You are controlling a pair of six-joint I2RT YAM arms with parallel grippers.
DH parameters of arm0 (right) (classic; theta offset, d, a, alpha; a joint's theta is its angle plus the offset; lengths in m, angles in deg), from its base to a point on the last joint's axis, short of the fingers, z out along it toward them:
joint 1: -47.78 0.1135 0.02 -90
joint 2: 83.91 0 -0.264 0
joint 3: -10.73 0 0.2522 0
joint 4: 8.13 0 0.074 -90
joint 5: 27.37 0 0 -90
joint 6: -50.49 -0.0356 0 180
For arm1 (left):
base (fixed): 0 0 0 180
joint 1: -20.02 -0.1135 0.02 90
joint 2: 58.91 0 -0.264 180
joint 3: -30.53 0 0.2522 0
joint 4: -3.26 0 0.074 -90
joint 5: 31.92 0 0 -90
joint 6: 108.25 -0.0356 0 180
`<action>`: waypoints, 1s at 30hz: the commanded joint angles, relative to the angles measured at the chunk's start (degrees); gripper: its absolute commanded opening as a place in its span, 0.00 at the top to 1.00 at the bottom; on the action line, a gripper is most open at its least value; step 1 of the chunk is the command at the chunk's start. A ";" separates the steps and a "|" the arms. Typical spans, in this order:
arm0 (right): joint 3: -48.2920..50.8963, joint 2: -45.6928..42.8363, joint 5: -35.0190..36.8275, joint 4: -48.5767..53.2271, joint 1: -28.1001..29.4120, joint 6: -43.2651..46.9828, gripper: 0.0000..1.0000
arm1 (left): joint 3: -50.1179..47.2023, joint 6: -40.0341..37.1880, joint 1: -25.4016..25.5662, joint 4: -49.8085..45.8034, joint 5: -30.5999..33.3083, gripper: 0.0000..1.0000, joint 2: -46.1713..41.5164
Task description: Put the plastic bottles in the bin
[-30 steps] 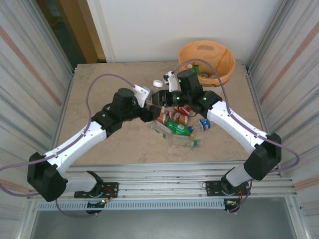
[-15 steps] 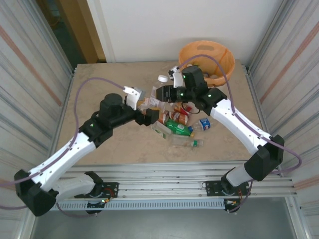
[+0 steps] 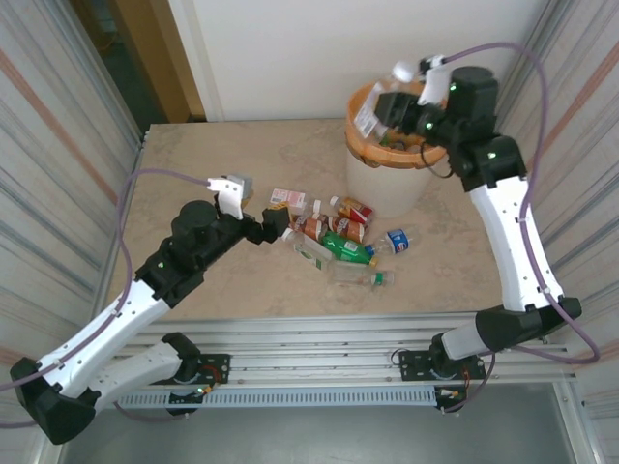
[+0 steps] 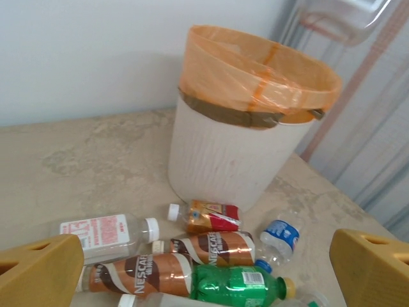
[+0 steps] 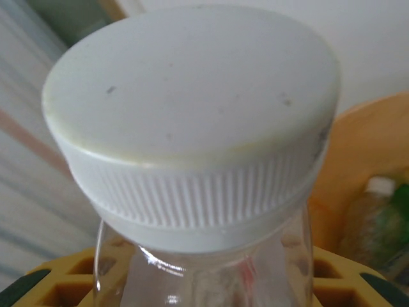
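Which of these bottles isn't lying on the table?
The clear bottle with the white cap: the right gripper holds it up over the bin, while the others lie on the table.

Round white ribbed bin (image 4: pixel 220 160), orange bag liner (image 4: pixel 255 70). Beige mottled desk (image 4: pixel 83 160). Green plastic bottle (image 4: pixel 233 284); brown-labelled bottle (image 4: pixel 211 248). Clear plastic bottle (image 5: pixel 192 281), white ridged cap (image 5: pixel 192 121).

Clear white-capped bottle (image 3: pixel 370 110) above orange-lined bin (image 3: pixel 383 184); loose bottles (image 3: pixel 345 247) beside it
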 commanded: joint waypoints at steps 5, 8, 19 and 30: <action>-9.83 10.68 -0.61 5.62 -8.27 1.76 0.91 | -1.45 4.53 -0.05 -0.47 8.39 0.01 -2.11; -12.41 14.87 -0.66 6.82 -10.05 2.03 0.91 | -2.27 5.29 -0.13 -0.32 9.19 0.01 -2.33; -14.39 25.53 -2.18 9.39 -10.87 3.01 0.86 | -2.91 7.53 -0.22 -1.37 11.97 0.01 -1.74; -15.33 29.06 -1.35 11.64 -10.71 4.35 0.55 | -2.30 14.10 -0.27 -5.05 14.64 0.01 0.30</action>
